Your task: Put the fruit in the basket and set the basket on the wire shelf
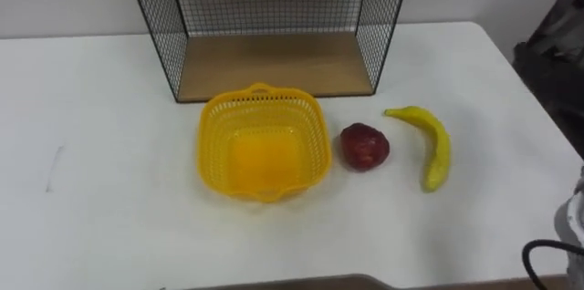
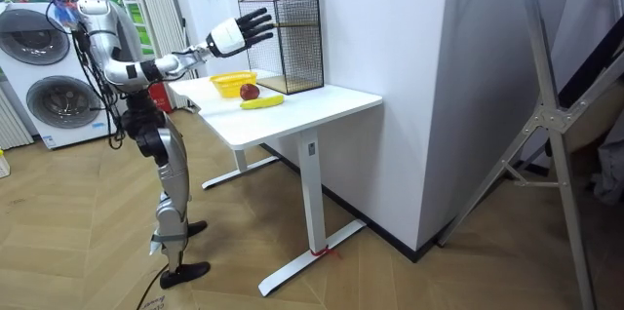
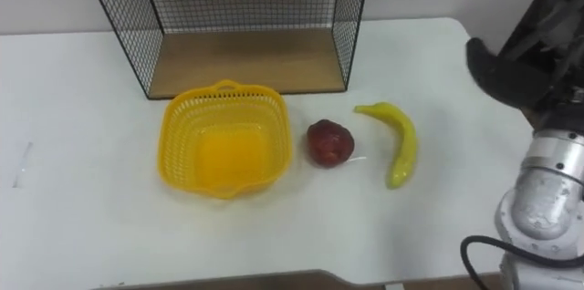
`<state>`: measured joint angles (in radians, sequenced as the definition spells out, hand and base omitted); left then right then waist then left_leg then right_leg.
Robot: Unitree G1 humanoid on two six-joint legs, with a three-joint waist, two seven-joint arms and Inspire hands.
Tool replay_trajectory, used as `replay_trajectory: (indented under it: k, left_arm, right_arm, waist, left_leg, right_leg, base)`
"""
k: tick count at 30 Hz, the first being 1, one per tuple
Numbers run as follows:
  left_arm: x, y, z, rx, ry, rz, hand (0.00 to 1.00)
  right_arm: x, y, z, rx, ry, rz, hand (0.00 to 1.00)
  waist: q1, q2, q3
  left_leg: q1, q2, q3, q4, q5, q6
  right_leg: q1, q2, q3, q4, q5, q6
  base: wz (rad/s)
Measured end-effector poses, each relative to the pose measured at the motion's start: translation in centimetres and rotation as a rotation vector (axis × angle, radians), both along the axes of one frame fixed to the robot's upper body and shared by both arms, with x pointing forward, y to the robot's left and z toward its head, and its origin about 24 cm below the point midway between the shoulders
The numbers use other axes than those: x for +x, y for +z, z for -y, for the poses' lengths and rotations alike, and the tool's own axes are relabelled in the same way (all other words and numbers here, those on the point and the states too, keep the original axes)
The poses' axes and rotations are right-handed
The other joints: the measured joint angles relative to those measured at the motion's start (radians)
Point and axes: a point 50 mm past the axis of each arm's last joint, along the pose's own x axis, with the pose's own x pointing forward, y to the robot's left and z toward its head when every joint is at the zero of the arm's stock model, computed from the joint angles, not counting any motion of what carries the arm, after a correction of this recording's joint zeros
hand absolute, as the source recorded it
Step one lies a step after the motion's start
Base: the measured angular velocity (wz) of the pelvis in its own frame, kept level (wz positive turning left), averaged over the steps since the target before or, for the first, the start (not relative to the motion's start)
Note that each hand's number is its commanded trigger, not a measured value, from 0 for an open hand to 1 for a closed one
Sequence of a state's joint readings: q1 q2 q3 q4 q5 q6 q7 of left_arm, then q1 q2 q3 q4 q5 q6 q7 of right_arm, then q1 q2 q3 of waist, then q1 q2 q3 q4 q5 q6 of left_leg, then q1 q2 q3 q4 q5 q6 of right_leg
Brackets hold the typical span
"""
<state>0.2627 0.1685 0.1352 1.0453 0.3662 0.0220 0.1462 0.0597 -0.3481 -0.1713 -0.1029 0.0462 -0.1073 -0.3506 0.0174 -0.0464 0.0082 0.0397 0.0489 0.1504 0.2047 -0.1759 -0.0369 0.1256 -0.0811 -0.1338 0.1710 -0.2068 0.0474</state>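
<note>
Closest in, the right hand (image 3: 525, 67) is hovering above the table's (image 3: 82, 226) edge, fingers spread wide and holding nothing, wrist lifted. Just to its left the banana (image 3: 400, 149) is lying, then the red fruit (image 3: 329, 142), then the empty yellow basket (image 3: 170, 144) before the wire shelf (image 3: 237, 57). Both fruits are looking light and firm. The banana is probably asking for a grasp across its middle.

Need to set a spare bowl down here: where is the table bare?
Widest bare patch: the table left of the basket, out to its left edge. The front strip along the near edge is also bare. Crowded: basket, red fruit and banana sit close in a row before the wire shelf.
</note>
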Motion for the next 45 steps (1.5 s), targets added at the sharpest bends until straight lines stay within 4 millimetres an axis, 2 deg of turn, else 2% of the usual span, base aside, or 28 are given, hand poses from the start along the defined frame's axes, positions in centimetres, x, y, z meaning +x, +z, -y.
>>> replay_trajectory:
  k: [5,7,11,14,19,36,45]
  left_arm:
    - [0.1,-0.1,0.4,-0.027,-0.036,-0.015,0.00]
    - [0.0,-0.2,0.6,-0.034,-0.044,-0.024,0.00]
    - [0.0,-0.3,0.9,-0.055,-0.065,-0.038,0.00]
    - [0.6,-0.2,1.0,-0.058,-0.079,-0.024,0.00]
    - [1.4,-0.1,1.1,-0.056,-0.092,0.003,0.00]
    - [2.5,0.1,1.0,-0.038,-0.097,0.037,0.00]
    - [2.8,0.2,0.9,-0.024,-0.096,0.052,0.00]
  right_arm:
    - [0.5,-1.2,-1.6,-0.006,0.134,-0.081,0.00]
    - [0.6,-1.6,-2.1,-0.009,0.168,-0.102,0.00]
    - [0.8,-3.8,-3.5,-0.005,0.238,-0.207,0.00]
    - [0.9,-4.8,-4.3,-0.011,0.288,-0.268,0.00]
    - [0.9,-4.9,-4.8,-0.038,0.327,-0.291,0.00]
    - [0.9,-5.3,-5.3,-0.104,0.377,-0.336,0.00]
    - [0.8,-7.0,-5.9,-0.075,0.413,-0.420,0.00]
  waist:
    - [0.017,-0.009,-0.0046]
    - [0.020,-0.010,-0.0044]
    - [0.022,-0.011,-0.0040]
    - [0.029,-0.009,-0.0032]
    - [0.041,-0.008,-0.0032]
    - [0.043,-0.016,-0.0042]
    - [0.042,-0.020,-0.0031]
  left_leg:
    - [-0.011,-0.002,-0.011,0.006,0.000,0.000]
    - [-0.011,-0.002,-0.016,0.008,0.000,0.000]
    - [-0.013,-0.002,-0.020,0.016,0.000,0.000]
    - [-0.016,-0.002,-0.020,0.017,0.000,0.001]
    - [-0.019,-0.002,-0.021,0.018,0.000,0.001]
    - [-0.026,-0.002,-0.023,0.016,0.000,0.001]
    - [-0.029,-0.003,-0.037,0.017,0.000,0.001]
  right_leg:
    - [-0.004,0.000,-0.008,0.001,0.000,-0.001]
    - [0.001,0.000,-0.013,0.000,0.000,-0.001]
    - [0.003,0.000,-0.016,0.001,0.000,-0.001]
    - [-0.002,0.000,-0.015,0.001,0.001,-0.001]
    - [-0.003,0.000,-0.018,0.002,0.002,-0.002]
    - [-0.005,0.000,-0.022,0.001,0.002,-0.002]
    - [-0.004,0.000,-0.036,0.000,0.002,-0.002]
  base:
    - [0.06]
    - [0.08]
    - [0.03]
    - [0.00]
    - [0.00]
    - [0.00]
    - [0.05]
